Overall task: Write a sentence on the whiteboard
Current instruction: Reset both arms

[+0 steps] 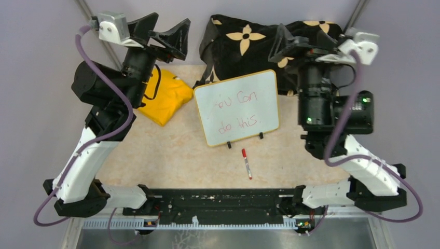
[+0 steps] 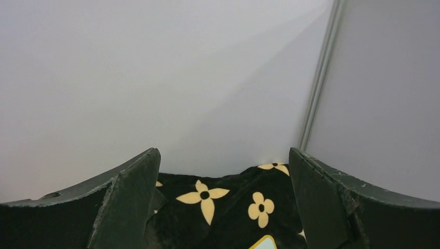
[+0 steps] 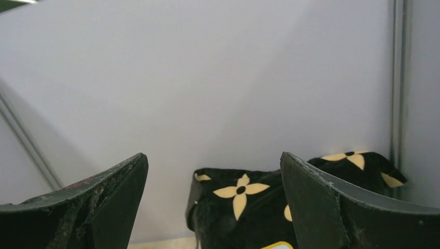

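Observation:
The whiteboard [image 1: 237, 107] stands tilted on small black clip feet in the middle of the table. Thin red marker on it reads "You Can" over "do this", the sentence [image 1: 236, 111]. A red-capped marker [image 1: 246, 163] lies on the table in front of the board, apart from both grippers. My left gripper [image 1: 165, 32] is raised at the back left, open and empty [image 2: 223, 153]. My right gripper [image 1: 296, 44] is raised at the back right, also open with nothing in it [image 3: 213, 155]. One corner of the whiteboard [image 2: 265, 243] peeks in at the bottom of each wrist view [image 3: 280, 245].
A black bag with cream flowers [image 1: 249, 44] sits behind the board against the back wall [image 2: 218, 207] [image 3: 238, 207]. A yellow cloth [image 1: 163, 98] lies left of the board. Grey walls close in the back and both sides.

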